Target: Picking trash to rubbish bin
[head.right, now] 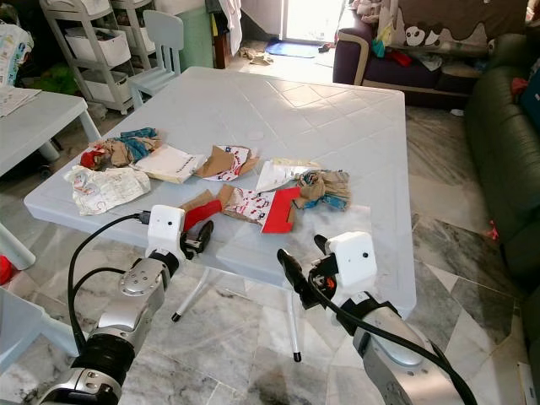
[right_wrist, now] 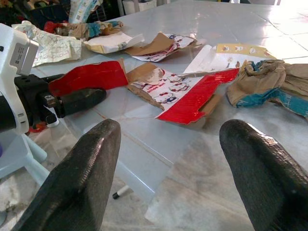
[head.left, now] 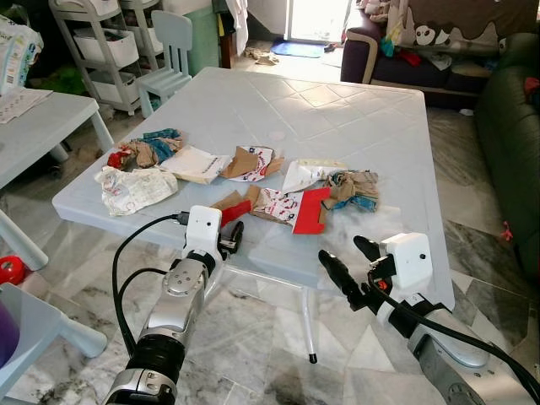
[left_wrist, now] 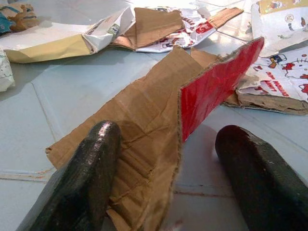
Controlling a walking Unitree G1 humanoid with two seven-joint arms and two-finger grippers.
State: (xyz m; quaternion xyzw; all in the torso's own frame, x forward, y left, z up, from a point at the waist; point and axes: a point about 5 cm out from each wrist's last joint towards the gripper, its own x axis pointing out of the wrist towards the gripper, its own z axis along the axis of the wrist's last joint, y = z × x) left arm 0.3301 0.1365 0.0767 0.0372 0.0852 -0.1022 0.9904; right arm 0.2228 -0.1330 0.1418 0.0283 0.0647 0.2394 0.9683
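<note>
At the near edge of the tabletop [head.left: 354, 118], the left end effector [head.left: 229, 239] stood spread around the red-faced cardboard scrap [left_wrist: 159, 125], best pushed deeper before closing; the right end effector [head.left: 346, 261] hovered apart.

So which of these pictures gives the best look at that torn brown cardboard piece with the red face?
The left wrist view: the torn brown cardboard piece with the red face lies large between the open left gripper. Both eye views show it small at the table edge. The right wrist view shows its red side beside that gripper.
</note>
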